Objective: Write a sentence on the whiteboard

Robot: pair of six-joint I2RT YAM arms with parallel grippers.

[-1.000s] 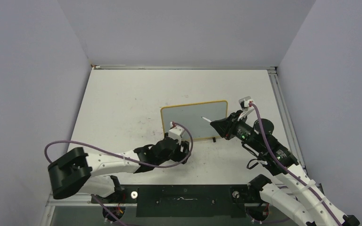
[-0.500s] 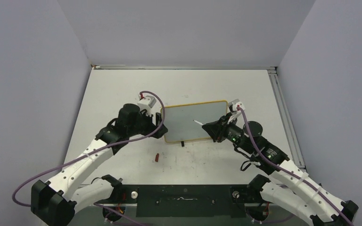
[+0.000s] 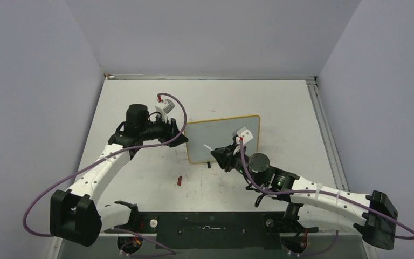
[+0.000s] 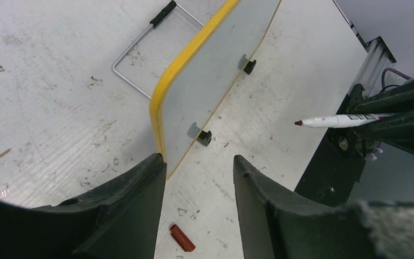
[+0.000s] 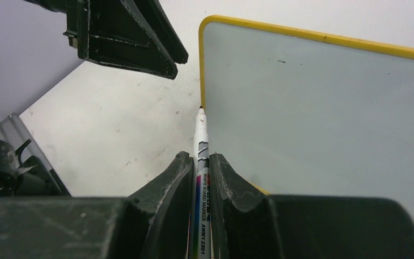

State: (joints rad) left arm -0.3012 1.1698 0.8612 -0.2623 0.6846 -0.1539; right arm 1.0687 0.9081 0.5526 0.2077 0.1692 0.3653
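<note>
The whiteboard [image 3: 232, 135] has a grey-white face and a yellow rim, and it leans on a wire stand [image 4: 143, 56] at mid-table. No sentence shows on its face [image 5: 323, 102]. My left gripper [image 3: 181, 138] is open beside the board's left edge. In the left wrist view the board's near corner [image 4: 165, 162] lies just inside the left fingertip [image 4: 156, 162]. My right gripper [image 5: 199, 157] is shut on a white marker [image 5: 201, 137]. The marker's uncapped tip is in the air, clear of the board.
A red marker cap [image 3: 178, 180] lies on the scuffed white tabletop [image 3: 140, 102] in front of the board, and it also shows between my left fingers [image 4: 182, 238]. Grey walls enclose the table on three sides. A black base plate [image 3: 210, 229] runs along the near edge.
My left arm swung from the front of the board out to its left edge, and its jaws narrowed somewhat. My right arm carried the marker leftward across the board toward the left rim.
</note>
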